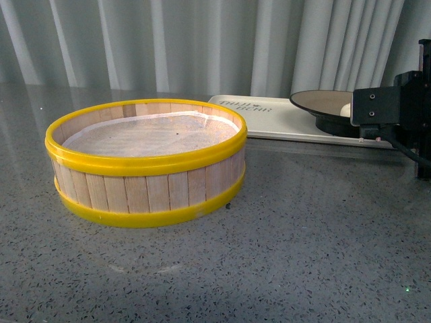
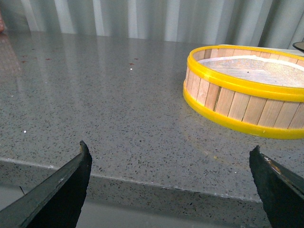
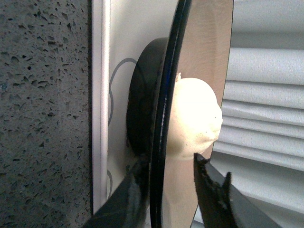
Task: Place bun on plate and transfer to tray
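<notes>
Beside tray (image 1: 283, 118): steamer basket (image 1: 145, 161); right end effector (image 3: 173, 178) straddles plate (image 3: 164, 118) rim, bun (image 3: 194, 121) aboard; left end effector (image 2: 171, 183) wide.

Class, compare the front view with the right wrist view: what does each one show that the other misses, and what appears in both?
Only the front view shows the yellow-rimmed wooden steamer basket, with no bun inside, on the speckled grey counter, and the tray's dark lettering.

Only the right wrist view shows the right gripper, its fingers either side of the plate's black rim and not fully shut on it, and the plate's black foot over the tray.

Both show the plate, the bun on it, and the tray beneath.
</notes>
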{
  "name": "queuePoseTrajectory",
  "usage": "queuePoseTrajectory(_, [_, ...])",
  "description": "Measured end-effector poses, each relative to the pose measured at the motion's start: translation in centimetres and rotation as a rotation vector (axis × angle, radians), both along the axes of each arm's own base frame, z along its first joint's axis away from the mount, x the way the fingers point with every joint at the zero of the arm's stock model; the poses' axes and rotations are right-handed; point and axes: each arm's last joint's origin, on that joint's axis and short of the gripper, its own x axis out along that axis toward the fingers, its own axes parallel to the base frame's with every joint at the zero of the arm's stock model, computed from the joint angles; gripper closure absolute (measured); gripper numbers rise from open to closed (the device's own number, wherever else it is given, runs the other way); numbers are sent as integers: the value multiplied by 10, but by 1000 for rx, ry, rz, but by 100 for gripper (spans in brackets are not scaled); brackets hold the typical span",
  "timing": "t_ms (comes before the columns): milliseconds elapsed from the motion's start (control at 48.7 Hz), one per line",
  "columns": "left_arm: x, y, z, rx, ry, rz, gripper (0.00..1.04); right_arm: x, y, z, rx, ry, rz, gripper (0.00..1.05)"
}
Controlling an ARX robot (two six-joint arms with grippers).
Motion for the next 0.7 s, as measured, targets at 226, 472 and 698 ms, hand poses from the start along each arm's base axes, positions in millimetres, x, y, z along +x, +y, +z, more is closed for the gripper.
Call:
queuePoseTrajectory(226, [0, 0, 0, 0, 0, 0, 7, -5, 1, 10, 42, -11, 1, 43])
queuePoseTrajectory(472, [0, 0, 0, 0, 0, 0, 7, -25, 12, 27, 121, -6, 10, 9])
queuePoseTrajectory(698, [0, 0, 0, 0, 0, 0, 7, -61, 22, 46, 226, -6, -13, 9])
